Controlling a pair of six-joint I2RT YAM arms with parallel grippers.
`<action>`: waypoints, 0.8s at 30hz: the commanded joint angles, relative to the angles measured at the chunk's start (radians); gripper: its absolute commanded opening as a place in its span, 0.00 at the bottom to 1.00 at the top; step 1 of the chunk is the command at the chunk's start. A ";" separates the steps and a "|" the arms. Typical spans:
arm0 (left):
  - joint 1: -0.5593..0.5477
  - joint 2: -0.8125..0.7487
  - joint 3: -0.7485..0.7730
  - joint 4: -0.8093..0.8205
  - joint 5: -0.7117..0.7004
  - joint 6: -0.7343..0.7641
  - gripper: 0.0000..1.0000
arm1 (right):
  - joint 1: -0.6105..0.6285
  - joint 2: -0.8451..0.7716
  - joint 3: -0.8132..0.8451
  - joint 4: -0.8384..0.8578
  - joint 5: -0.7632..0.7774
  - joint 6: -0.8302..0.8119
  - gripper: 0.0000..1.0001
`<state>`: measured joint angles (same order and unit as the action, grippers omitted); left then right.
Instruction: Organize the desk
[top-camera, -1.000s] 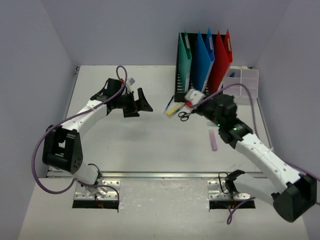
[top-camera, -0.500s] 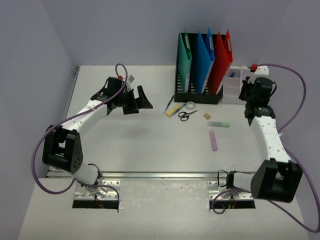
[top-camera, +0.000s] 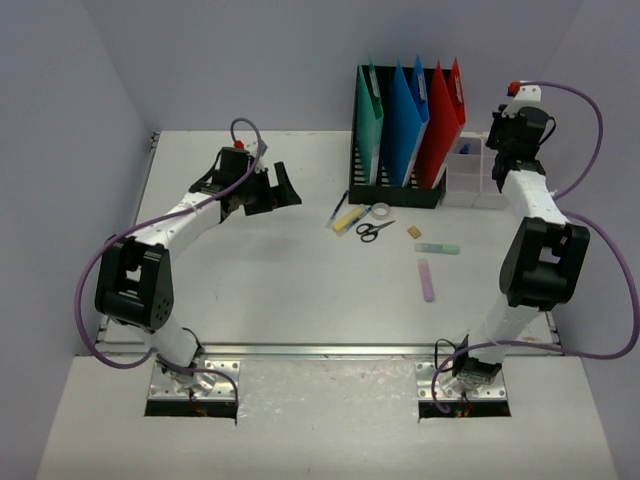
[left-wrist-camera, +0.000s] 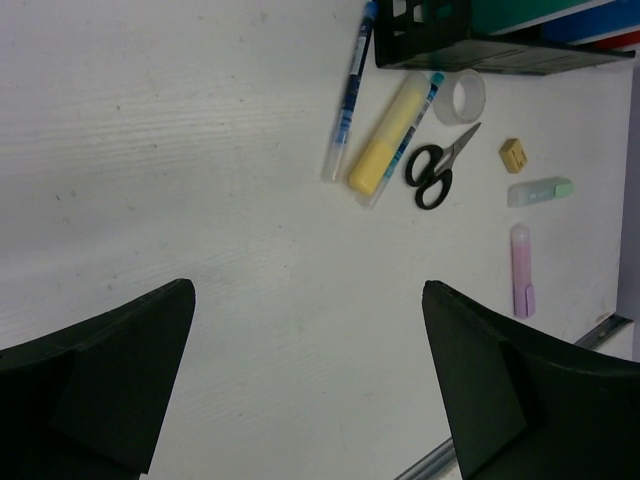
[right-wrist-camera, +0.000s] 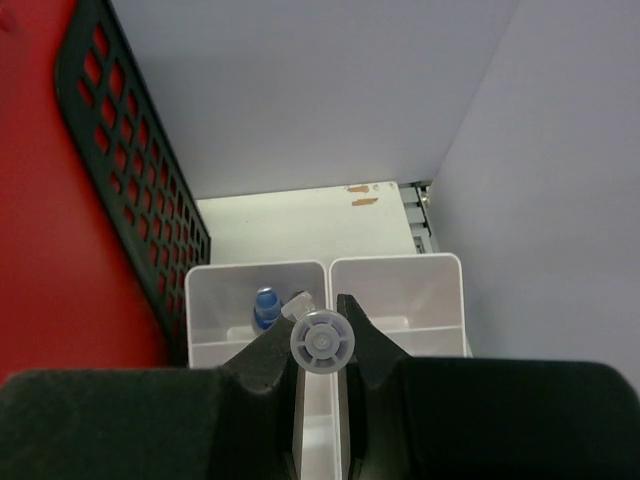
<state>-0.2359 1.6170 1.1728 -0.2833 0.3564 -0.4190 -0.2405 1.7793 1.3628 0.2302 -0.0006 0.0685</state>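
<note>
The white desk (top-camera: 250, 290) holds a row of loose items right of middle: a blue pen (top-camera: 338, 210), a yellow highlighter (top-camera: 349, 220), a tape roll (top-camera: 380, 211), scissors (top-camera: 373, 230), a small tan block (top-camera: 414, 232), a green marker (top-camera: 437, 248) and a purple marker (top-camera: 428, 280). My left gripper (top-camera: 275, 190) is open and empty above the desk at back left. My right gripper (top-camera: 497, 152) is over the clear compartment box (top-camera: 470, 172), shut on a thin pen-like thing with a round translucent lilac end (right-wrist-camera: 322, 340).
The black mesh file holder (top-camera: 395, 192) with green, blue and red folders stands at the back, left of the clear box. In the right wrist view the box's left compartment (right-wrist-camera: 225, 275) holds a blue-capped item (right-wrist-camera: 265, 305). The metal rail (top-camera: 330, 350) runs along the front edge.
My right arm has swung from beside the scissors to the back right and now stands over the clear box. My left gripper has shifted slightly back, still open.
</note>
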 joint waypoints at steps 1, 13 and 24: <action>-0.011 0.022 -0.005 0.130 -0.052 0.011 0.87 | -0.008 0.048 0.046 0.161 -0.028 -0.045 0.00; -0.095 0.144 0.074 0.192 -0.121 0.063 0.85 | -0.023 0.179 0.027 0.290 0.124 0.050 0.00; -0.221 0.243 0.155 0.208 -0.310 0.171 0.82 | -0.044 0.299 0.134 0.299 0.096 0.088 0.00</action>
<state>-0.3856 1.8184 1.2410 -0.1379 0.1481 -0.3204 -0.2786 2.0719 1.4376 0.4445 0.0904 0.1364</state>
